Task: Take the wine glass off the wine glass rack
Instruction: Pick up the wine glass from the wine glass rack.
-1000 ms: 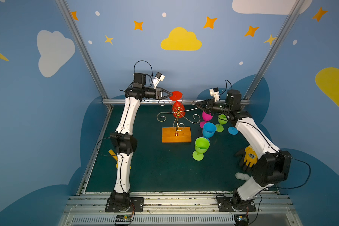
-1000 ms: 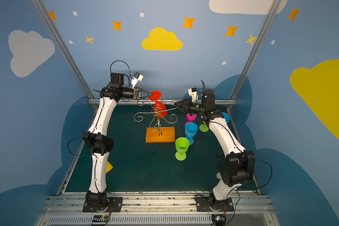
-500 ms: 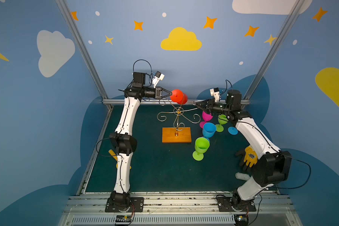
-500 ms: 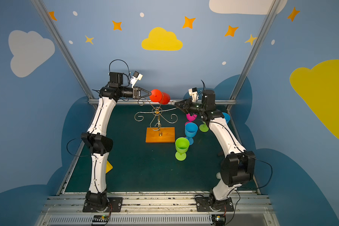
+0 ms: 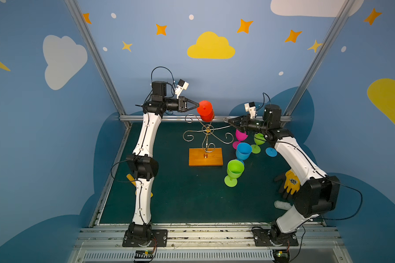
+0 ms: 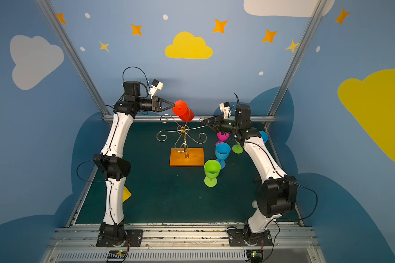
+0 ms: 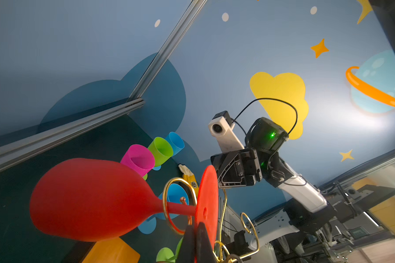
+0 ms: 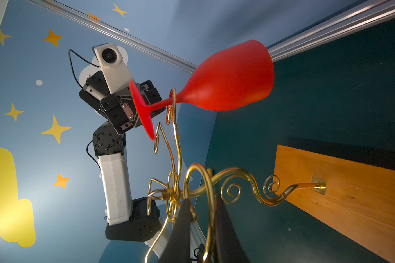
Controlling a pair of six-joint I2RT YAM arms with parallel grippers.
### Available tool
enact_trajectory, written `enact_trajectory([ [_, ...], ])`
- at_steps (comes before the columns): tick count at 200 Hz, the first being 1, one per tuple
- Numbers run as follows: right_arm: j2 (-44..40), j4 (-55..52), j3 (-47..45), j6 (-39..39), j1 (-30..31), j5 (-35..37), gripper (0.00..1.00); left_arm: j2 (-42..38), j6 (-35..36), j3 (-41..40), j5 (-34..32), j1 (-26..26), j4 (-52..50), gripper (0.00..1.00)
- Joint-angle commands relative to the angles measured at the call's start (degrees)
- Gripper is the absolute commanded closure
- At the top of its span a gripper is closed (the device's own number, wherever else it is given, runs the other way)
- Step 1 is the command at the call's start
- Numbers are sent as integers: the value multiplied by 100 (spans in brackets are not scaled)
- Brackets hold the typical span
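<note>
Both top views: the red wine glass (image 5: 205, 111), hanging a second ago, now tilts, its foot clenched by the left gripper (image 5: 197, 106), stem through a wine glass rack (image 5: 205, 157) scroll; the right gripper (image 5: 229, 120) clamps a rack arm.

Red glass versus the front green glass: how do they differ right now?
The red wine glass hangs upside down and tilted, foot pinched by the left gripper, stem through a scroll of the wine glass rack; the front green glass stands upright on the mat, untouched. Red against lime green. Both are opaque stemmed goblets of like shape.
</note>
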Motion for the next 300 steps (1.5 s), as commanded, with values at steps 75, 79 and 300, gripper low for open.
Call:
enact_trajectory([
  [75, 54, -241, -30, -690, -29, 362, 100, -213, -660, -30, 158, -59, 716, 97],
  [79, 55, -237, -29, -688, -29, 358, 100, -209, -650, -26, 128, -68, 708, 97],
  [300, 309, -28, -14, -553, -108, 287, 100, 16, -344, -13, -142, -325, 372, 97],
])
